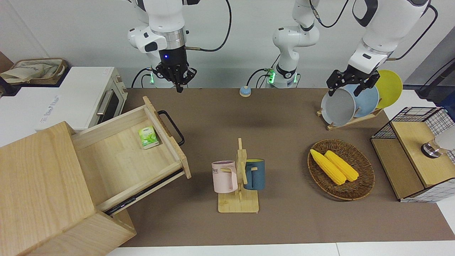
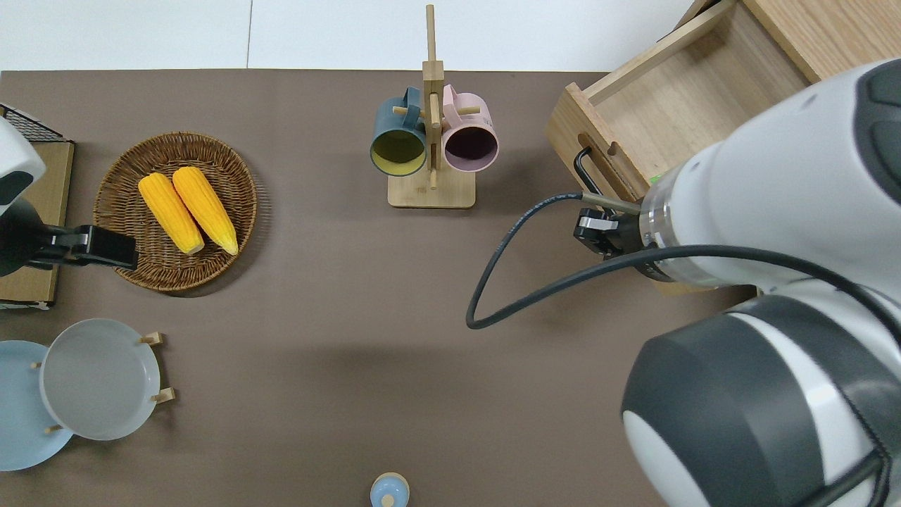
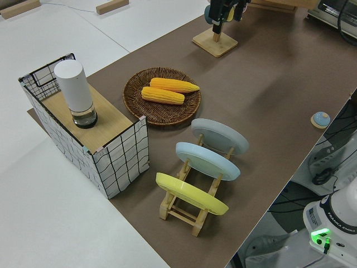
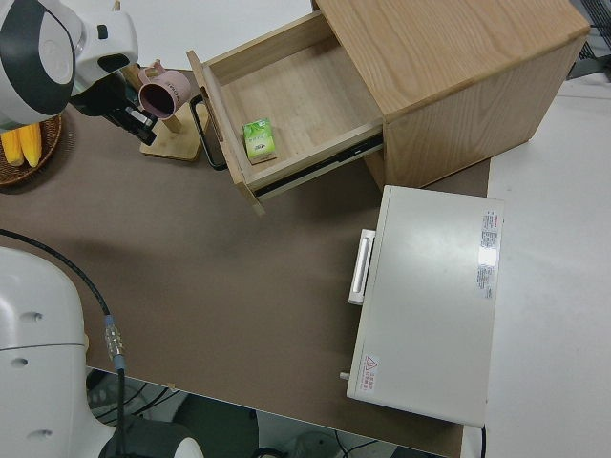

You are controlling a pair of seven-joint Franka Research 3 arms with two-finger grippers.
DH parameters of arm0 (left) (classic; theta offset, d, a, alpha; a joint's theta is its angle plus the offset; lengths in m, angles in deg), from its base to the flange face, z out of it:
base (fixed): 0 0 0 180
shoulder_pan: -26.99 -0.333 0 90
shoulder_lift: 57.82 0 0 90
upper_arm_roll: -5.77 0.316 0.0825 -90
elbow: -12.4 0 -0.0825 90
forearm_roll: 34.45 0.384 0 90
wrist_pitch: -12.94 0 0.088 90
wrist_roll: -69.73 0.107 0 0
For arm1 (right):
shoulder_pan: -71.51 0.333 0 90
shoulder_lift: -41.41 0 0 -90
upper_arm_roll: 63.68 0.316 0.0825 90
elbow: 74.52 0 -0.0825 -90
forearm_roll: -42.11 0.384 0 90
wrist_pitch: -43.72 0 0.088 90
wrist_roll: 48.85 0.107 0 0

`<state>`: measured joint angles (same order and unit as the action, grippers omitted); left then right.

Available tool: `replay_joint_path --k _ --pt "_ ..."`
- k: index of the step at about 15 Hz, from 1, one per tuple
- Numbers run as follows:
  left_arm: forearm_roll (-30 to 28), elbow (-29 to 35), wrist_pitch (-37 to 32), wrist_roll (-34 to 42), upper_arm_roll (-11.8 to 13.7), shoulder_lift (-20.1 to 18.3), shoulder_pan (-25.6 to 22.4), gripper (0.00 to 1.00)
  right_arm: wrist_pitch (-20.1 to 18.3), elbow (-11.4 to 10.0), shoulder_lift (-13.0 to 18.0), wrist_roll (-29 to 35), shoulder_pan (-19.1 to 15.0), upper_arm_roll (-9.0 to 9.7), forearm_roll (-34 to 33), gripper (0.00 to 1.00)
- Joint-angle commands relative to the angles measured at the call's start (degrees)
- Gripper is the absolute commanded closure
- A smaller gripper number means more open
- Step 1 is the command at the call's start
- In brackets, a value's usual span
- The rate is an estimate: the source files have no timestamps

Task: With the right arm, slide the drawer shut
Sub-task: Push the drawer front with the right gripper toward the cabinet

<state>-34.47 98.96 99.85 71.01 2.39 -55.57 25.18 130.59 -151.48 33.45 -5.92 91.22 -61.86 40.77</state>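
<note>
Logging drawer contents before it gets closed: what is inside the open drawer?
The drawer holds one small green packet lying against the inner side of its front panel. The visible floor holds nothing else; the part under the cabinet top is hidden.

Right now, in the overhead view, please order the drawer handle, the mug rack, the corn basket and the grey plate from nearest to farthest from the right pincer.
1. drawer handle, close to the right pincer.
2. mug rack, mid-table.
3. corn basket, toward the left arm's end.
4. grey plate, at the left arm's end, nearer the robots.
</note>
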Motion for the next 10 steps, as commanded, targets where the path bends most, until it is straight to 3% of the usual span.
replay_joint_path --k 1,4,8,10 --pt "1.0 -1.4 -1.1 0.6 -0.4 0.7 -0.3 0.01 1.7 -1.2 -1.8 10.0 2.6 -0.15 -0.3 1.000" --pt "1.0 -1.4 -1.1 0.6 -0.4 0.7 -0.3 0.01 2.0 -1.5 -3.6 14.1 3.0 -0.15 -0.3 1.000" --pt "1.0 -1.4 -1.1 0.6 -0.4 0.7 -0.3 0.01 6.5 -6.7 -5.1 19.5 3.4 -0.15 -0.3 1.000" --pt "1.0 -1.5 -1.1 0.6 -0.4 0.7 -0.3 0.01 8.2 -8.1 -5.9 22.3 4.0 -0.15 -0.2 1.000"
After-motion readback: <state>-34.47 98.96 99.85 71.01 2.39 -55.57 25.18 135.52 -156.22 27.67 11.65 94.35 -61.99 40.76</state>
